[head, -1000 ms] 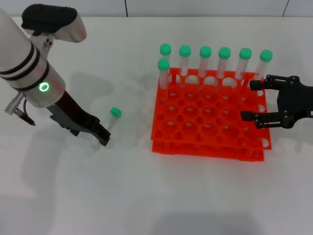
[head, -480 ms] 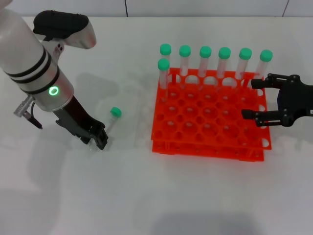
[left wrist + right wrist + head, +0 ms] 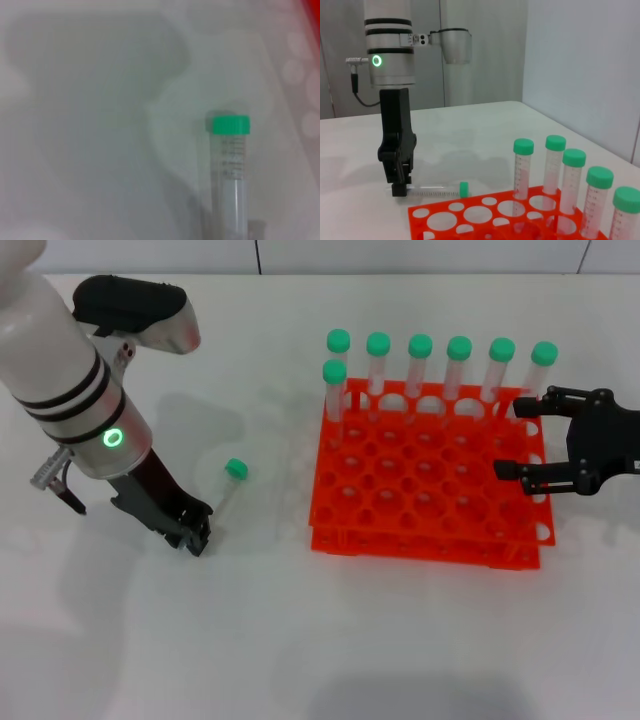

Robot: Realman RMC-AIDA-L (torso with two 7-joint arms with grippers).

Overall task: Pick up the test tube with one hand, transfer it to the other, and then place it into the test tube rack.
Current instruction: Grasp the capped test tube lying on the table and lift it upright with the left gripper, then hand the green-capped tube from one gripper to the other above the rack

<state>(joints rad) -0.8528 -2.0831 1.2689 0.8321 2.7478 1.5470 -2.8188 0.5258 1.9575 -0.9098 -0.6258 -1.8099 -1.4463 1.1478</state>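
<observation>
— On the white table (image 3: 300,640), left of the test tube rack (image 3: 430,502), where exactly does the test tube (image 3: 228,483) lie?

— Flat on its side, green cap toward the rack. From the head camera the clear body nearly vanishes against the table; only the cap reads plainly. The right wrist view shows far more: the whole tube (image 3: 440,190) stretched out on the surface, printed marks along its wall, its bottom end at the tips of the left gripper (image 3: 400,186).

— Has that gripper got hold of it?

— I cannot tell. The left gripper (image 3: 195,532) stands low at the tube's tail, but whether the black fingers are pressed on it does not show in either view. The left wrist camera shows none of its own fingers, only the tube (image 3: 230,175) with its ribbed green cap and graduated clear wall.

— And the other arm?

— The right gripper (image 3: 520,440) hangs over the rack's right edge, its two thin black fingers spread wide, holding nothing.

— What of the rack?

— Glossy orange-red plastic, two tiers, a grid of round holes. Seven capped tubes (image 3: 420,370) stand upright: six along the far row, one just in front at the left end.
</observation>
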